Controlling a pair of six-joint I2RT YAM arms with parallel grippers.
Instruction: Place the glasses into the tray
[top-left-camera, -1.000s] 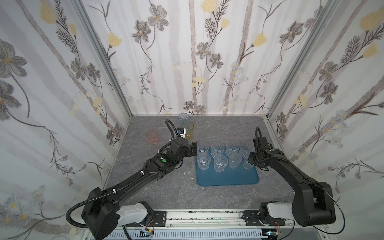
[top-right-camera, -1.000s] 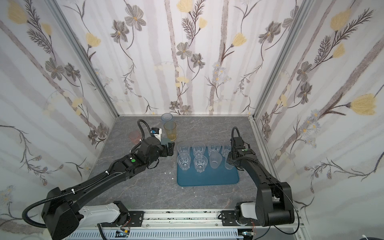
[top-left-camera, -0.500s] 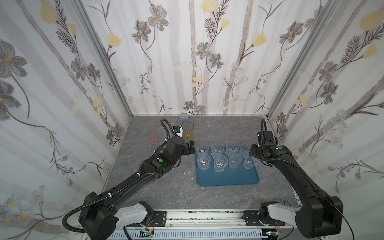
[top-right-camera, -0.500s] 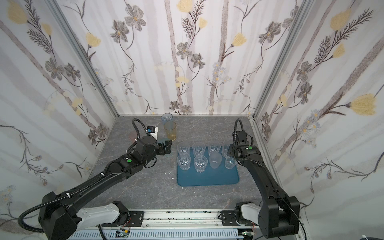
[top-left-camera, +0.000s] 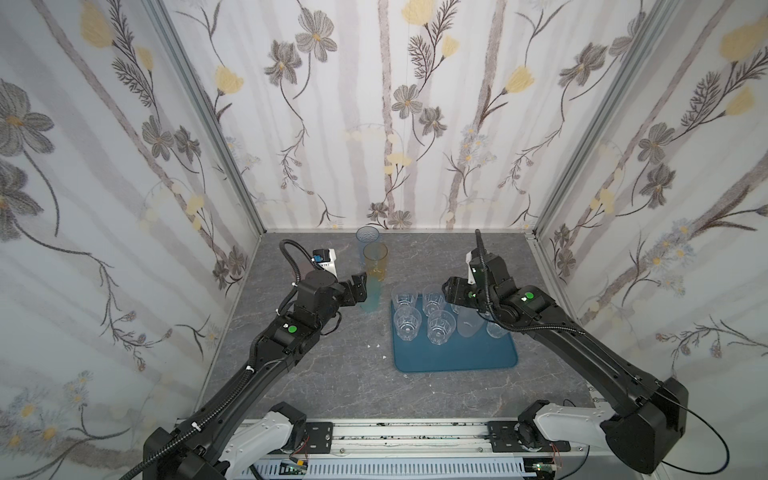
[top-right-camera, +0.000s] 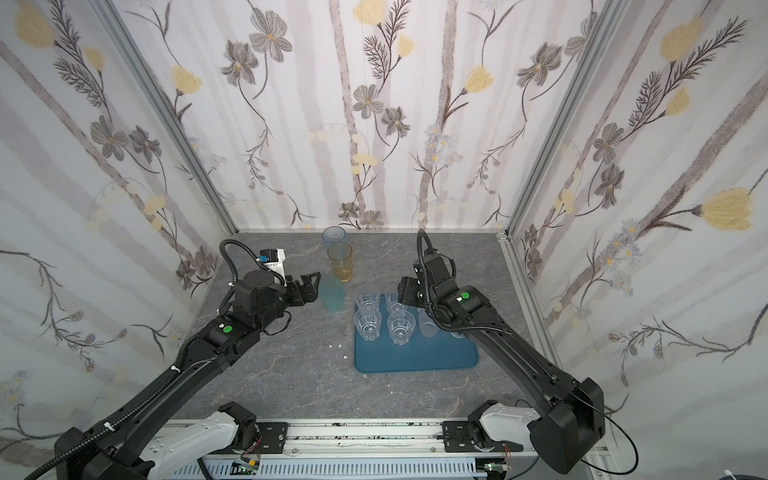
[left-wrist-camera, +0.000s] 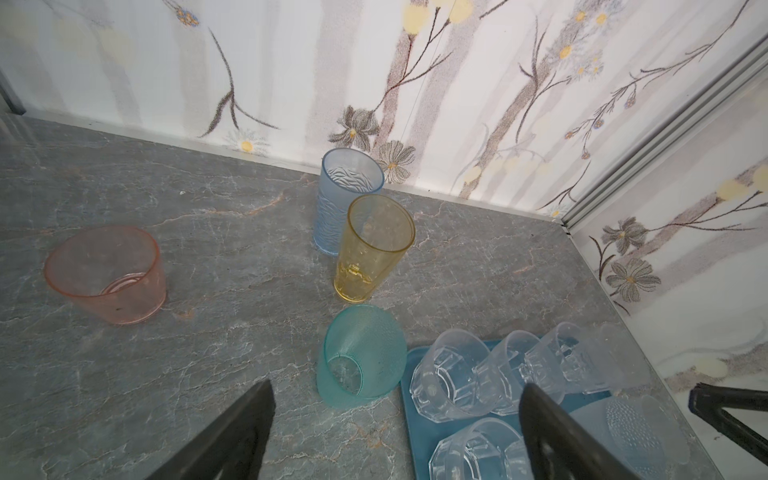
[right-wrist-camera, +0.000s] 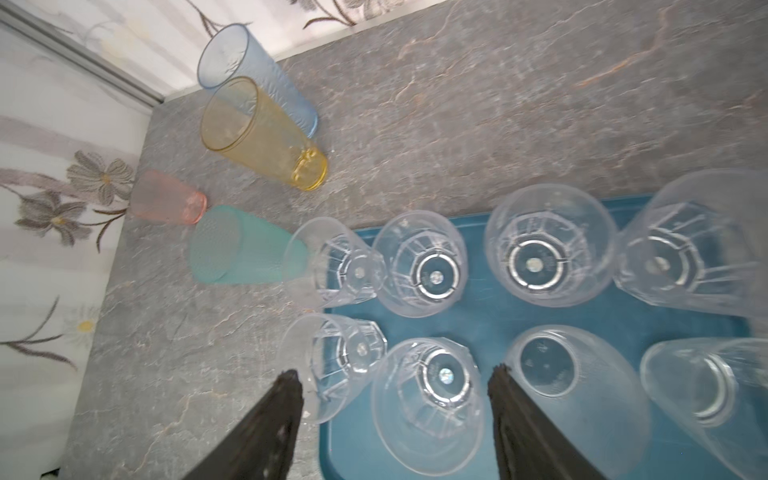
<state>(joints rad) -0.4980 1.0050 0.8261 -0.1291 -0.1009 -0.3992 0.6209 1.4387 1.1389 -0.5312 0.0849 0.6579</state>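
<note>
The blue tray (top-left-camera: 457, 357) holds several clear faceted glasses (top-left-camera: 407, 325) and a frosted one (top-left-camera: 467, 325). Left of it on the table stand a teal glass (top-left-camera: 370, 296) (left-wrist-camera: 361, 357), an amber glass (top-left-camera: 376, 261) and a blue glass (top-left-camera: 368, 237). The pink glass (left-wrist-camera: 108, 274) shows only in the wrist views. My left gripper (top-left-camera: 362, 287) (left-wrist-camera: 397, 388) is open and empty, just left of the teal glass. My right gripper (top-left-camera: 446, 291) (right-wrist-camera: 395, 376) hangs open above the tray's far row and holds nothing.
The enclosure's back wall (top-left-camera: 386, 166) runs close behind the blue glass. Small white crumbs (top-left-camera: 374, 345) lie on the grey stone-look table left of the tray. The near half of the tray (top-right-camera: 415, 357) is bare.
My right gripper has opened, risen from the tray's right side and swung left over the back glasses. My left gripper has drawn back a little leftward, uncovering the teal glass.
</note>
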